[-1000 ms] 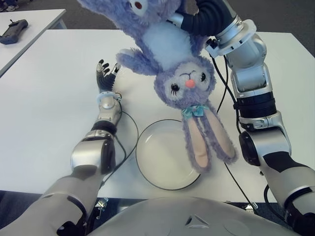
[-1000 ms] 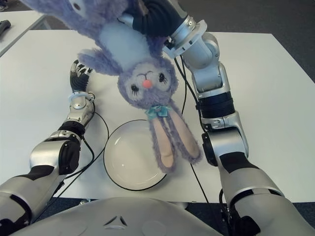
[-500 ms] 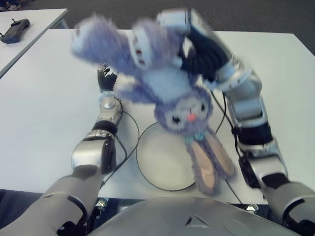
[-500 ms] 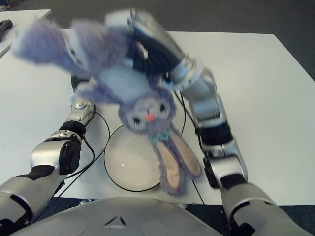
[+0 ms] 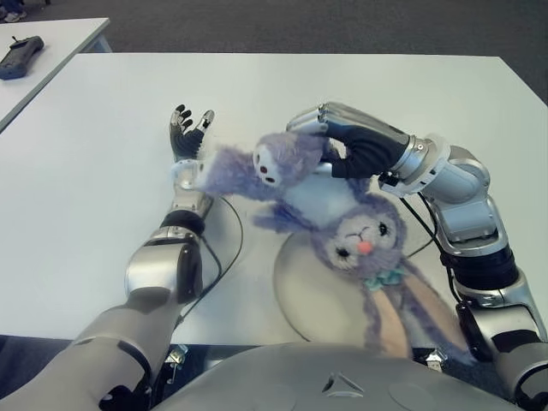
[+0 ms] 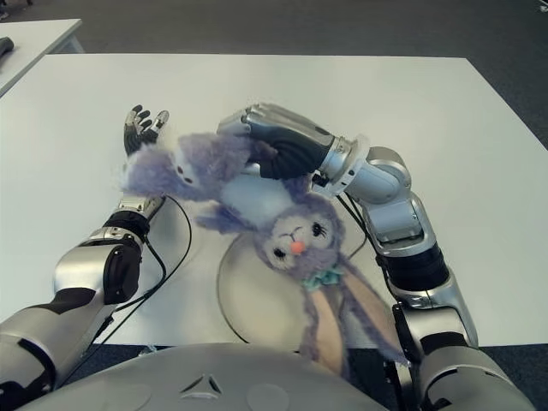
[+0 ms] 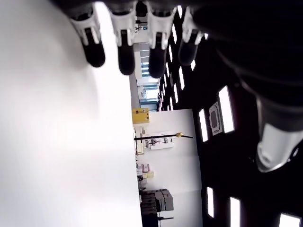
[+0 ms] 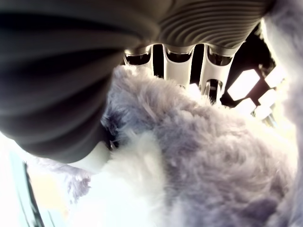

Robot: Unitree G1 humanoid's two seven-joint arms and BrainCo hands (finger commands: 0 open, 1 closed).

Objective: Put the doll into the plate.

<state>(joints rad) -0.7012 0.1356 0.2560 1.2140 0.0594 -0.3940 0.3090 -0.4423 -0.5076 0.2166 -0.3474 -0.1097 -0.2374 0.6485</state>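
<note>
We record one doll [image 5: 342, 214], a purple plush rabbit with a pale belly, pink nose and teal bow, held head-down by our right hand [image 5: 342, 141], whose fingers [image 8: 180, 66] are wrapped over its lower body, fur pressed against the palm in the right wrist view. The doll's legs stick out from the hand toward our left side; its head hangs below the hand, nearer our body, with the face turned up toward us and the long ears trailing off past the near table edge. One plate [image 5: 295, 287], white with a dark rim, lies on the white table [image 5: 86, 188] under the doll's head, nearer us than the right hand; the head covers much of it, and we cannot tell whether the two touch. Our left hand [image 5: 187, 133] shows to the left of the right hand, just beyond the doll's outstretched foot, palm facing sideways, its fingers [image 7: 125, 47] straight and spread, holding nothing. A black cable [image 5: 227, 248] loops on the table beside the left forearm. A dark handset [image 5: 21, 56] lies on a second table [image 5: 68, 30], far left of both hands.
</note>
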